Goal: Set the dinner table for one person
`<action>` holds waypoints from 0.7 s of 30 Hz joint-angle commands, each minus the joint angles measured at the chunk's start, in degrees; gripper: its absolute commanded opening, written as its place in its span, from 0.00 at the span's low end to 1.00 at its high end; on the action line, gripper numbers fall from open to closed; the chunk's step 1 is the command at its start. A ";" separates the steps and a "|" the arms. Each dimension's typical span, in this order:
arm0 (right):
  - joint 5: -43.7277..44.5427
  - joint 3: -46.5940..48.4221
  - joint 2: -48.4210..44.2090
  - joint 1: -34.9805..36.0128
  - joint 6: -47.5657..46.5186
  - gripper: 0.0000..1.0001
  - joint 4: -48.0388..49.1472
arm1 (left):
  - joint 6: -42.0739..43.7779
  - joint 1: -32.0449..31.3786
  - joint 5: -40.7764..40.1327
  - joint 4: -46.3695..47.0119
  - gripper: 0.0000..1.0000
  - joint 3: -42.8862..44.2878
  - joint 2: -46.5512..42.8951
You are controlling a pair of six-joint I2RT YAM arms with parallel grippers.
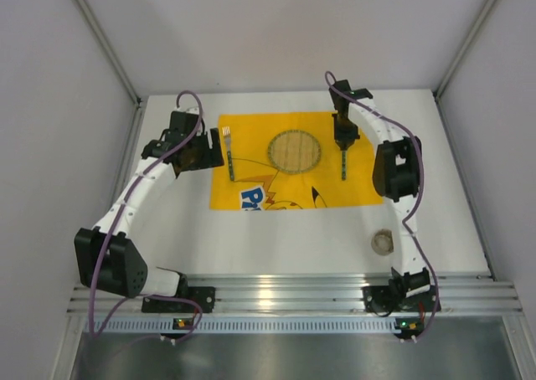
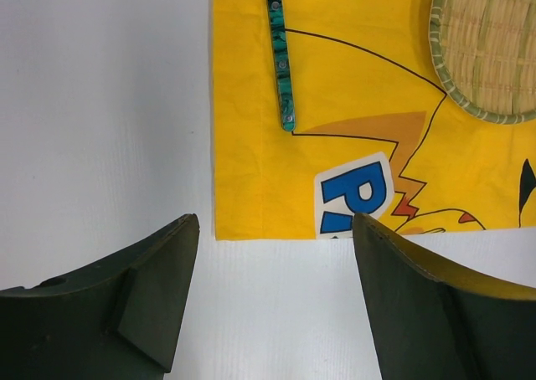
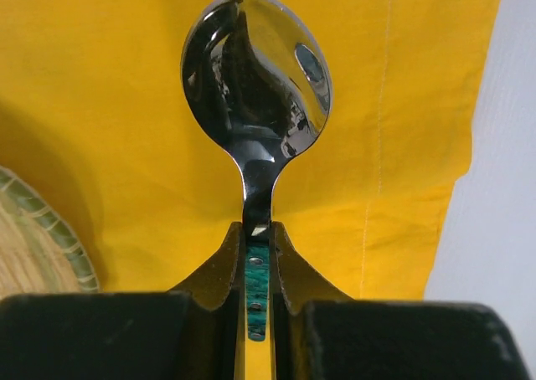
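Note:
A yellow cartoon-printed cloth [image 1: 251,179] lies on the white dinner table [image 1: 276,246]. A round woven plate [image 1: 295,151] sits at the cloth's middle. A fork with a green handle [image 1: 227,156] lies on the cloth left of the plate. My right gripper [image 1: 344,137] is shut on a spoon's green handle [image 1: 343,164] right of the plate. In the right wrist view the fingers [image 3: 289,263] clamp the handle and the shiny spoon bowl [image 3: 255,70] sticks out over the cloth [image 3: 402,146]. My left gripper [image 1: 198,151] is open and empty at the cloth's left edge, beside the fork [image 2: 280,53].
A small round pale cup [image 1: 383,242] stands on the table near the right arm's base. The ribbed aluminium rail [image 1: 293,292] runs along the near edge. White walls enclose the left, right and back sides. The left wrist view shows the plate's rim [image 2: 490,45].

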 commanded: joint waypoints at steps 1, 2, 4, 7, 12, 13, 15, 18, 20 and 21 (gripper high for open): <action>-0.88 3.16 0.49 -1.29 -1.42 0.05 -1.22 | -0.77 0.12 -1.32 -0.66 0.79 1.46 -0.17; -1.15 3.07 0.58 -1.38 -1.59 0.09 -0.95 | -0.86 0.12 -1.23 -0.57 0.80 1.72 0.19; -2.90 2.63 0.58 -1.55 -1.33 0.26 -0.16 | -0.95 0.12 -1.05 -0.57 0.80 2.51 0.89; -5.80 2.45 -0.12 -1.38 -1.33 0.41 1.15 | -1.12 0.12 -0.70 -0.48 0.80 3.57 2.30; -8.01 1.93 -4.24 -1.38 -1.07 0.72 2.03 | -1.38 0.12 0.09 -0.31 0.81 5.32 4.05; -8.45 0.10 -5.56 -1.29 -0.98 0.77 2.65 | -1.38 0.12 0.44 -0.39 0.82 5.76 4.23; -9.93 -4.02 -11.09 -1.11 -0.80 0.81 4.93 | -1.21 0.12 0.62 -0.39 0.89 7.17 4.15; -10.82 -8.69 -20.66 -0.68 -0.89 0.82 8.45 | -0.42 0.12 0.36 -0.22 0.96 8.75 3.36; -9.86 -12.91 -29.85 -0.24 -1.41 0.82 11.85 | -0.07 0.12 0.27 0.31 0.98 10.15 2.48; -7.68 -15.63 -33.92 0.29 -1.77 0.82 14.40 | -0.15 -0.06 0.27 0.22 0.99 10.77 1.69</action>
